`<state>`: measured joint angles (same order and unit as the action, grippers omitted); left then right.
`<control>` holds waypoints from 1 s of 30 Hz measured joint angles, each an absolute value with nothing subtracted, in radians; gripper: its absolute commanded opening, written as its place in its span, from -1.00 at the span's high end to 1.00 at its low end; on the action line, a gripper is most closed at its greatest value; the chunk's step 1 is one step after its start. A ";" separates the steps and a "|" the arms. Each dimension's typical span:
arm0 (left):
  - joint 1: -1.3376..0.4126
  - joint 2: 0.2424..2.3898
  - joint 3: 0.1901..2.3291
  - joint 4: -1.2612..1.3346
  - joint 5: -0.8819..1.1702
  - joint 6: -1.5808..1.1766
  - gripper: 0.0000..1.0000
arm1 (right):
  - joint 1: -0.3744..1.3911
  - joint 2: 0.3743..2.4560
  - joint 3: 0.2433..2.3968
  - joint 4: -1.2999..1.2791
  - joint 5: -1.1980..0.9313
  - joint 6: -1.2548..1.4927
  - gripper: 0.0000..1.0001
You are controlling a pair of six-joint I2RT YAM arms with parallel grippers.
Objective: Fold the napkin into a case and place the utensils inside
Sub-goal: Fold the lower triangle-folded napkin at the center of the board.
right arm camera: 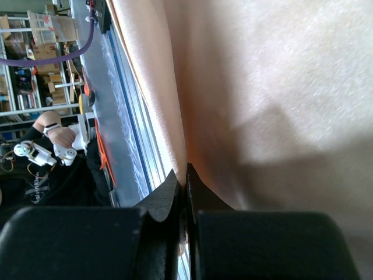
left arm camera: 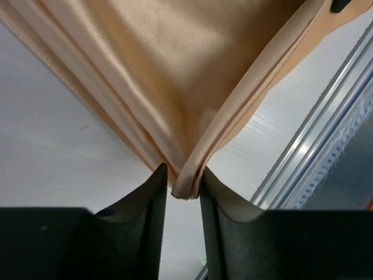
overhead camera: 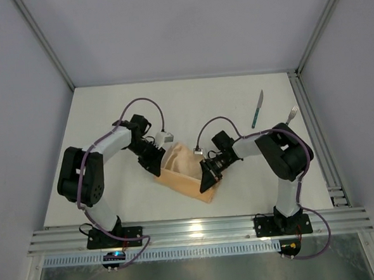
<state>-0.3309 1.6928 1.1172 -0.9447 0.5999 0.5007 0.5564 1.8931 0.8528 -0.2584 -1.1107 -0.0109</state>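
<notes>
Two grippers on one cloth. Top view: napkin [overhead camera: 185,168] folded to a strip, mid-table, strung btw left gripper [overhead camera: 155,165] at its left end and right gripper [overhead camera: 208,177] at its right end; left end hidden under the jaws, right end sticks out past them. Knife [overhead camera: 257,109] lies far right on table [overhead camera: 103,113], well apart from napkin; fork [overhead camera: 291,114] just right of it, handle hidden behind right arm. L wrist: jaws part open around a folded napkin edge, cloth fans upward and fills most of frame; table and alu rail [left arm camera: 317,149] alongside. R wrist: jaws almost touching, thin napkin edge clamped btw them; cloth blocks right half, lab clutter [right arm camera: 41,64] at left.
</notes>
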 measured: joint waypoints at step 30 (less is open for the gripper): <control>-0.327 1.688 1.056 -0.881 0.746 0.632 1.00 | 0.535 1.790 0.876 -0.226 -0.981 -0.027 -0.24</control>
<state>-0.3271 1.6878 1.0561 -0.8810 0.7456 0.6315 0.5346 1.7897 0.8764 -0.2264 -0.9810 -0.0273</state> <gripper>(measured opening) 0.014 0.574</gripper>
